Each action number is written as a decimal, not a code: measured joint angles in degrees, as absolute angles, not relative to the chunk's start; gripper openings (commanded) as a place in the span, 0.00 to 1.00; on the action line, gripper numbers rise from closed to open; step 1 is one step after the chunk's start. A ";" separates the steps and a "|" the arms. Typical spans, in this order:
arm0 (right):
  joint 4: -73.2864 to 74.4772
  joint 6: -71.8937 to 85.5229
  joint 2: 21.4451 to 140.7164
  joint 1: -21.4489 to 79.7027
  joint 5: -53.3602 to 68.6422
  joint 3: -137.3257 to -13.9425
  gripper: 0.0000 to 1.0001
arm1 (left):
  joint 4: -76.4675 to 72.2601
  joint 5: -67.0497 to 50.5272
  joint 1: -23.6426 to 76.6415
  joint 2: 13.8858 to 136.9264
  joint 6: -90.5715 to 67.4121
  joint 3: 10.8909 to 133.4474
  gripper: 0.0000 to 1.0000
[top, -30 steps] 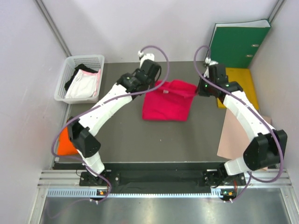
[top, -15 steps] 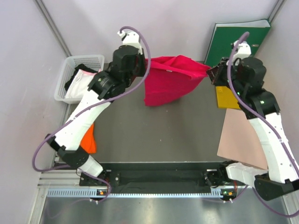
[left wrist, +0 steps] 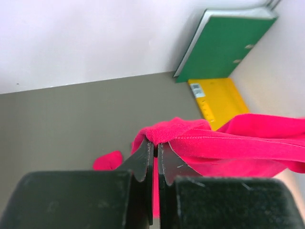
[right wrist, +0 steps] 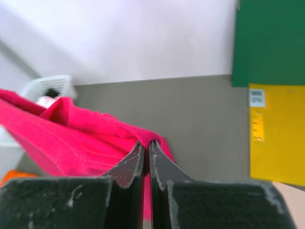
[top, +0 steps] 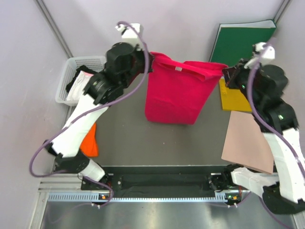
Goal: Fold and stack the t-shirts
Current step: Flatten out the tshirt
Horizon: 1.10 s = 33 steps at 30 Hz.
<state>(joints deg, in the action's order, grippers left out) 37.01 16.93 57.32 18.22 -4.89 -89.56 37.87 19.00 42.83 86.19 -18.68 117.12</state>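
Lengthwise, the magenta t-shirt (top: 174, 95) hangs straight down.

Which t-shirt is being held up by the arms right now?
The magenta-red t-shirt, pinched at its top edge by the left gripper and right gripper. The orange t-shirt lies low at the left; the whitish and black garments sit in the basket.

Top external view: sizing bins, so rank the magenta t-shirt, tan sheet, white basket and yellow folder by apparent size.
1. magenta t-shirt, held nearer the camera
2. tan sheet and white basket, alike
3. yellow folder, partly hidden
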 measured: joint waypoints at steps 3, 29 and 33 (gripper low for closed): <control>34.76 16.64 63.44 18.11 -9.10 -88.25 0.00 | 37.85 18.55 41.76 94.00 -18.02 122.45 0.00; 21.08 13.41 54.72 18.33 -13.23 -91.61 0.00 | 24.95 6.61 37.41 89.95 -18.41 123.85 0.00; 30.28 15.88 52.64 18.31 -9.50 -80.93 0.00 | 25.65 6.87 36.75 84.14 -22.15 105.84 0.00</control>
<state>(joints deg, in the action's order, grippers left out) 30.28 15.88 52.64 18.31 -9.50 -80.93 25.65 6.87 36.75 84.14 -22.15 105.84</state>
